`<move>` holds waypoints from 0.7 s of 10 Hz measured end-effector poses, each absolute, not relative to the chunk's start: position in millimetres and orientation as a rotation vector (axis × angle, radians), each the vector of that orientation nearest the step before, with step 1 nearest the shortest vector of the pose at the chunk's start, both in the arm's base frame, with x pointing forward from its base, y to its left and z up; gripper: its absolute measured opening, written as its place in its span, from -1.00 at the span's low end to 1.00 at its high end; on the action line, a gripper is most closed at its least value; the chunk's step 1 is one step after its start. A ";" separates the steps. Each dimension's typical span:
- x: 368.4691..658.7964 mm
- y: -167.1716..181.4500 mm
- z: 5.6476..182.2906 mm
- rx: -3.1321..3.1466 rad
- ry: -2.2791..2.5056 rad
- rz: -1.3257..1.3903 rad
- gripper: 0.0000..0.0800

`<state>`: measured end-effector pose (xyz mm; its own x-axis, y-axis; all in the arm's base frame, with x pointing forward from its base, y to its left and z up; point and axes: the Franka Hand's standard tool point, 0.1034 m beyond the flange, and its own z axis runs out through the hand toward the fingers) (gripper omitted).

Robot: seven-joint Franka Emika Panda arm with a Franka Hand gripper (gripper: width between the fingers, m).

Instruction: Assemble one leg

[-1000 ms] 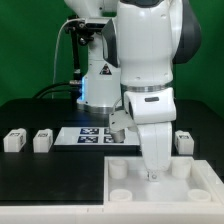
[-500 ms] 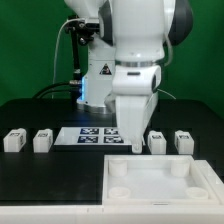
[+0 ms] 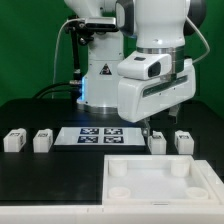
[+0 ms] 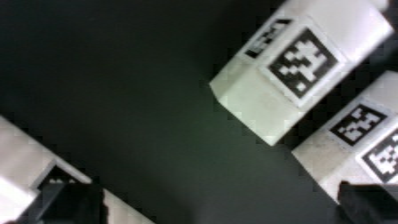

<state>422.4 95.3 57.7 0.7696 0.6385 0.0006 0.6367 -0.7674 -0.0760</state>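
Four small white legs with tags stand in a row on the black table: two at the exterior view's left [image 3: 14,141] [image 3: 42,140] and two at its right [image 3: 158,142] [image 3: 183,141]. My gripper [image 3: 149,126] hangs just above and behind the nearer right leg, touching nothing. In the wrist view two tagged legs [image 4: 290,62] [image 4: 372,134] lie ahead of the gripper [image 4: 214,205]. Its dark fingertips [image 4: 61,203] sit far apart at the frame's corners with only bare table between them, so it is open and empty.
The large flat white tray-like part with round sockets [image 3: 160,180] lies at the front. The marker board [image 3: 95,135] lies between the leg pairs. The robot base and cables stand behind. A white edge [image 4: 22,158] shows in the wrist view.
The arm has lifted off the tray-like part and swung back and toward the exterior view's right, to above the right pair of legs. The legs have not moved.
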 end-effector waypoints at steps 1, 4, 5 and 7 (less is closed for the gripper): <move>422.3 95.4 57.5 -2.905 -0.992 0.041 0.62; 420.1 98.7 56.4 -2.917 -0.950 0.048 0.62; 413.8 113.3 55.0 -2.939 -0.863 0.065 0.62; 414.5 148.7 61.9 -2.992 -0.660 0.060 0.62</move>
<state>414.5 148.7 61.9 0.9066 0.4215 -0.0214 0.4185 -0.9044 -0.0834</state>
